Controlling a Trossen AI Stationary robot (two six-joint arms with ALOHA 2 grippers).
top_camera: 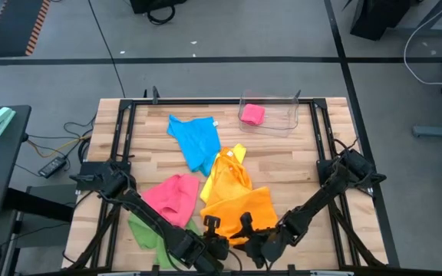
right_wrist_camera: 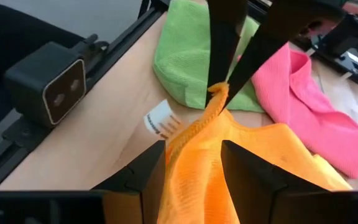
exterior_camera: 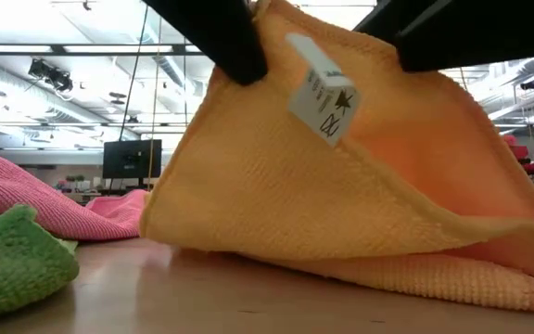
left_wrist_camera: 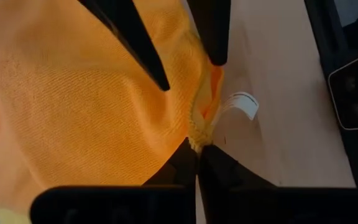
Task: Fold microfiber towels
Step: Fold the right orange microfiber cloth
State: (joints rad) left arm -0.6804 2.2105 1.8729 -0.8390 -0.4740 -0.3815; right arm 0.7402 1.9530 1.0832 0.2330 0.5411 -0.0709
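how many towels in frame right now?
6. Pink towel in the clear bin; blue mid-table; yellow beside it; pink and green front left; orange towel pinched by the left gripper. More may hide underneath.

A soft orange microfiber towel (exterior_camera: 360, 195) with a white tag (exterior_camera: 321, 88) rises from the wooden table (exterior_camera: 202, 301), beside crumpled pink (exterior_camera: 54, 199) and green (exterior_camera: 12, 255) towels.

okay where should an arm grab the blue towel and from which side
Judging from above, grip the blue towel at the pointed corner nearest the clear bin, coming straight down. That corner lies flat on bare table, clear of the yellow towel overlapping its opposite end.
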